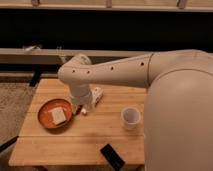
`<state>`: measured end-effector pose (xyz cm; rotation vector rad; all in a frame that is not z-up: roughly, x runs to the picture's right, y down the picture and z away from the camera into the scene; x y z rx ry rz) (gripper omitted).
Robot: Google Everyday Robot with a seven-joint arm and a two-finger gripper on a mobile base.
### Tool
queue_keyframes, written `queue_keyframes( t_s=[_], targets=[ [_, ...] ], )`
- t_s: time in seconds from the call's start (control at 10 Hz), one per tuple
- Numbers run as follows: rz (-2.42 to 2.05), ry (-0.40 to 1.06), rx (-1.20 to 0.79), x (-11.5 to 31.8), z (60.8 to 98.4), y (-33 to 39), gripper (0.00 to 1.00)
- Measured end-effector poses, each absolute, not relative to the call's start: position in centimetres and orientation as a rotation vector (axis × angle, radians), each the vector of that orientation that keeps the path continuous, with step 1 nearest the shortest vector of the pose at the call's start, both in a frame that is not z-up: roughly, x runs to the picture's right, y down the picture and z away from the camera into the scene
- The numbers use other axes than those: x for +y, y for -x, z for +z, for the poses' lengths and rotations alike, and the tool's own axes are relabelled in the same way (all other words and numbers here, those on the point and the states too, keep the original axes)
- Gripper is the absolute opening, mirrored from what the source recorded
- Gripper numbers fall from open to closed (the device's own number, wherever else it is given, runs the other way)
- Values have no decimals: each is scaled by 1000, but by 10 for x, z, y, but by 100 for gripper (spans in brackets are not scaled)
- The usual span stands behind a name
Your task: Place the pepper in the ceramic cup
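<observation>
The white ceramic cup (131, 117) stands upright on the wooden table (75, 145), right of centre. My white arm reaches in from the right and bends down at the table's middle. My gripper (79, 108) is low over the table, just right of the orange-red plate (47, 116) and well left of the cup. A small dark red bit, possibly the pepper (83, 112), shows right under the gripper's tip. The arm hides most of it.
The plate holds a pale square piece (59, 116). A white tube-like bottle (96, 96) lies behind the gripper. A black flat object (112, 156) lies near the table's front edge. A dark bench runs behind the table.
</observation>
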<state>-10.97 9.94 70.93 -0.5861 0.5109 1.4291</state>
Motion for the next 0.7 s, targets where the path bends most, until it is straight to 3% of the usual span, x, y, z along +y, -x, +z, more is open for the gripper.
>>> queue_keyframes(
  t_s=[0.7],
  targets=[
    [1415,589,455,48,809,172,65]
  ],
)
